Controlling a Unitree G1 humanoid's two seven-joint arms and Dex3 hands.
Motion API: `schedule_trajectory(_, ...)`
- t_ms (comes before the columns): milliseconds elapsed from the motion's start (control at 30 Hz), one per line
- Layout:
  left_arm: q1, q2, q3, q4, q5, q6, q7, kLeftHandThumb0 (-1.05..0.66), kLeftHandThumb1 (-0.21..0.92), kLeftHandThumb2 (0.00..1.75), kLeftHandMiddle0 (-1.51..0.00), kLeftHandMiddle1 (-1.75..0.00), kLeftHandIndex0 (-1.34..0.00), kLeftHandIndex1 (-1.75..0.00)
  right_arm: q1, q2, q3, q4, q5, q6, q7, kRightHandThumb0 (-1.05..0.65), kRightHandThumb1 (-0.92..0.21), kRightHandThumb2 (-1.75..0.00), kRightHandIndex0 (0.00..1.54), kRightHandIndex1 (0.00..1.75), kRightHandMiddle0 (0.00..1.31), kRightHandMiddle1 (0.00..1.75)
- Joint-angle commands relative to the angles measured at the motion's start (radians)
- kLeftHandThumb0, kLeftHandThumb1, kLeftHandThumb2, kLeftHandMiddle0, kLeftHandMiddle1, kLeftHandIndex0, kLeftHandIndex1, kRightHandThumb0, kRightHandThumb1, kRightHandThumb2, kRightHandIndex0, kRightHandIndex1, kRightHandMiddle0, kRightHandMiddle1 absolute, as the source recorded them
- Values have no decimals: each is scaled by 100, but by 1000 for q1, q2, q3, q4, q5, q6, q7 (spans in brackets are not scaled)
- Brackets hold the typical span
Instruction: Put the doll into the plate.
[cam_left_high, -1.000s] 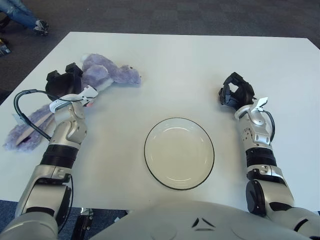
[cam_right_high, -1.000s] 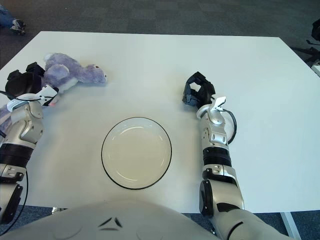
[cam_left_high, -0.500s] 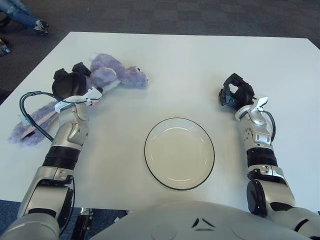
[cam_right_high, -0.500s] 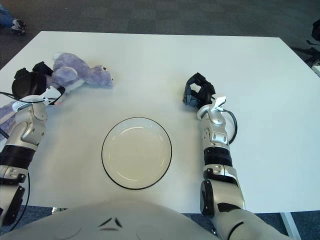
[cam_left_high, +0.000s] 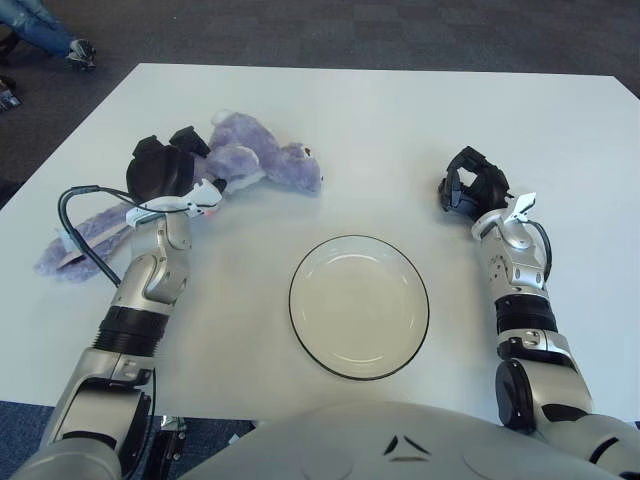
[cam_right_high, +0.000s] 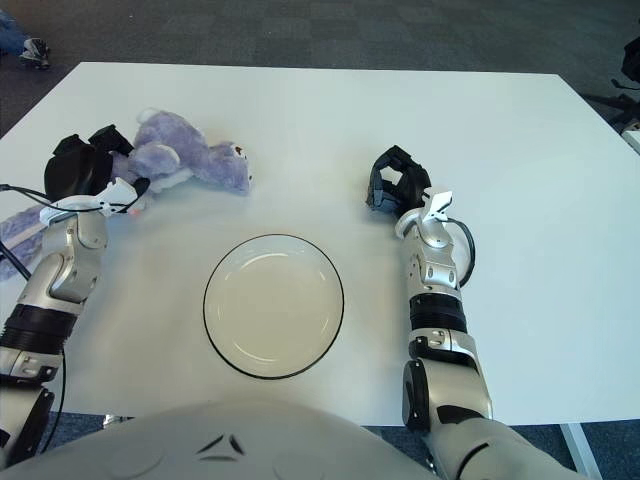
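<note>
On the white table (cam_left_high: 380, 120), nothing lies between the purple plush doll (cam_left_high: 262, 162) at the far left and the round plate (cam_left_high: 358, 306) near the middle of the near edge; a stretch of bare tabletop separates them. The doll's long tail trails off to the left toward the table edge, and a black cable loops beside the left forearm. Beyond the far edge is dark carpet, with someone's shoe (cam_left_high: 80, 50) at the far left corner. The left hand (cam_left_high: 165, 172) is clenched around the doll's rear end, with the doll's head pointing right toward the plate. The right hand (cam_left_high: 470, 186) rests on the table to the right of the plate, its fingers curled and holding nothing. Compared with a second ago, the left hand and the doll have shifted rightward, closer to the plate, and the tail has been dragged along; the right hand and plate have not moved.
</note>
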Motion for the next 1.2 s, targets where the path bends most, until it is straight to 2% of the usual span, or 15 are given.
schedule_trajectory(0,21,0,-5,-32,11,-8,-19,52,17,149,-72,-175,-106,-175,11,-12,0,-16,3,21,-3,-47,-34,-129,122,175,59,175)
schedule_trajectory(767,60,-51,-14,-152,19,-39,-59,53,16,150,-73,-175,-103,-175,19,-24,10,-36,-1,57,1,-47,-35,-127,122,175,58,175)
schedule_trajectory(933,67,-50,-16,-175,33,-37,-64,53,16,150,-73,-175,-100,-175,23,-26,14,-47,4,69,13,-47,-35,-127,122,175,58,175)
schedule_trajectory(1033,70,-45,-17,-189,55,-24,-70,52,17,149,-72,-175,-94,-175,25,-24,15,-57,7,82,14,-47,-36,-127,122,175,58,175)
schedule_trajectory(1100,72,-42,-17,-200,78,-12,-74,26,18,145,-72,-175,-77,-164,27,-23,15,-68,8,96,13,-47,-36,-126,122,175,58,175)
schedule_trajectory(1167,76,-41,-16,-210,96,0,-83,13,25,134,-66,-175,-66,-155,30,-22,17,-80,9,109,12,-47,-36,-126,121,175,58,175)
